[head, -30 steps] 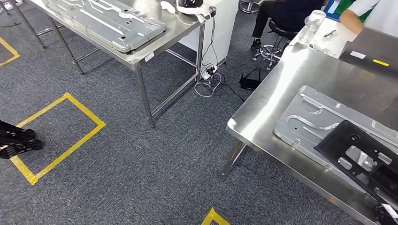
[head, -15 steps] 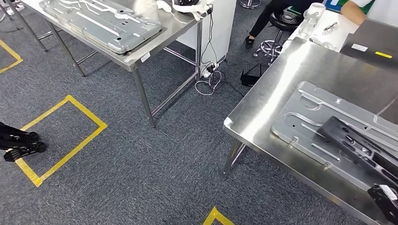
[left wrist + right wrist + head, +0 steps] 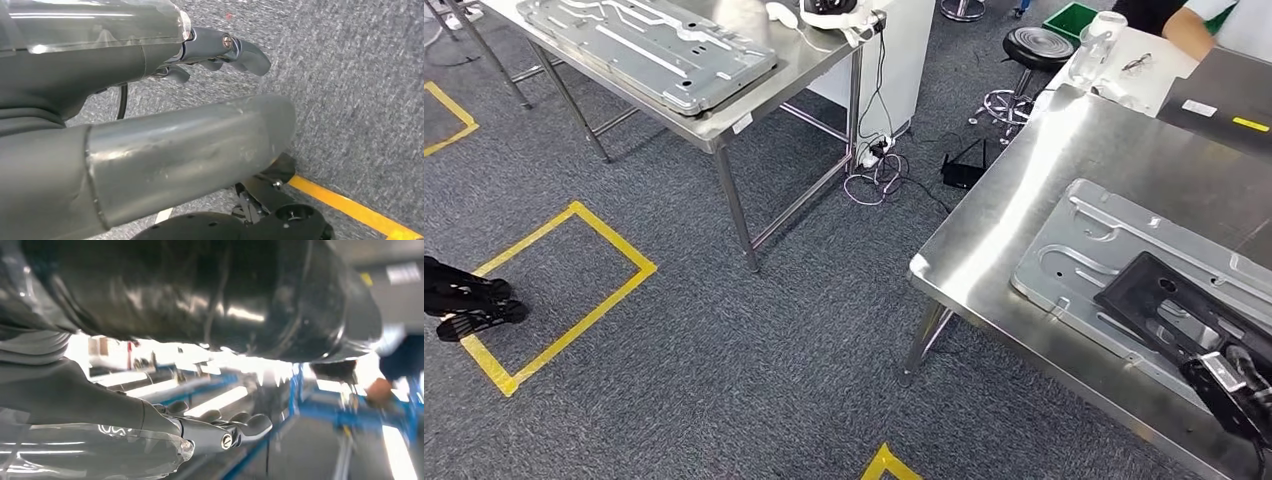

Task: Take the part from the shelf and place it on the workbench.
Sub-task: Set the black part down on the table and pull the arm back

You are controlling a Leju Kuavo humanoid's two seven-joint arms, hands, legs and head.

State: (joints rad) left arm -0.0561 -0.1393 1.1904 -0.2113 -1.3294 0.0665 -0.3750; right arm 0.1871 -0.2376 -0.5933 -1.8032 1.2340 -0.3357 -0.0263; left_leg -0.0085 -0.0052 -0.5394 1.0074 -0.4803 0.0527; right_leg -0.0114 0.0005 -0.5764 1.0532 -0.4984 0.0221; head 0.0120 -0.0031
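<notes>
Black part (image 3: pixel 1169 305): flat moulded frame with cut-outs, lower right of the head view, lying tilted on a grey stamped metal panel (image 3: pixel 1084 250) that sits on the steel workbench (image 3: pixel 1024 190). Right hand (image 3: pixel 1234 385): dark, at the lower right corner, gripping the near end of the part. Left hand (image 3: pixel 220 50): over grey carpet beside a yellow floor line (image 3: pixel 350 207), fingers slightly curled and apart, holding nothing. Second steel table (image 3: pixel 824 50), upper left, bearing another grey panel (image 3: pixel 649 45). Yellow tape rectangle (image 3: pixel 559 290) on the carpet, left. Black stool (image 3: pixel 1039 45), upper right.
</notes>
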